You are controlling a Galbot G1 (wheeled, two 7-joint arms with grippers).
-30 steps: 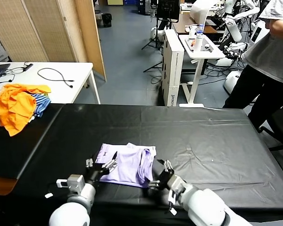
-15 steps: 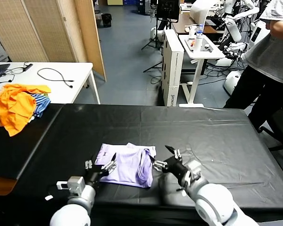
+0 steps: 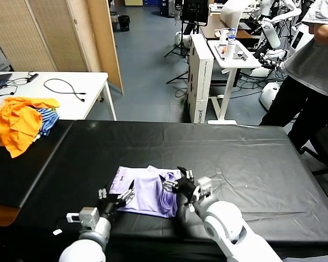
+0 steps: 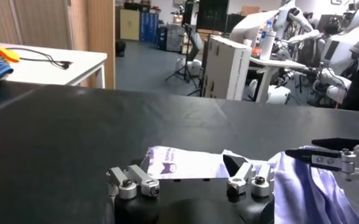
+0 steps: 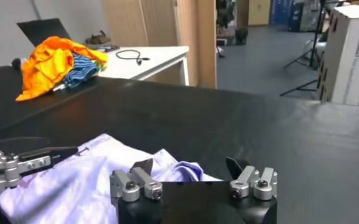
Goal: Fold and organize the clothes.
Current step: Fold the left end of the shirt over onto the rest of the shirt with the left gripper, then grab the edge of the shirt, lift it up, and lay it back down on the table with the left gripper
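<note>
We see a pale lavender short-sleeved T-shirt of thin soft fabric [image 3: 147, 191], partly folded, lying near the front edge of a long bench under a black cloth [image 3: 246, 158]. A darker purple patterned print [image 4: 170, 165] shows on the shirt's far left corner in the left wrist view; no letters on it can be read.

The left gripper [image 3: 116, 197] hovers above the shirt's 9 o'clock edge, with its jaws spread wide and nothing between them. The right gripper [image 3: 176, 183] sits at the shirt's 3 o'clock edge, over the bunched fold there, its jaws apart with fabric beside them; we cannot tell whether they pinch the cloth.

At 10 o'clock from the shirt, on the bench's far left corner, a crumpled bright orange garment [image 3: 16, 124] lies heaped on a blue-and-white striped garment [image 3: 48, 119]. Behind them stands a white side bench [image 3: 71, 103] carrying a looped black cable [image 3: 65, 87].

At 2 o'clock, a person in a grey top and black trousers [image 3: 311, 71] stands past the bench's far right corner.
</note>
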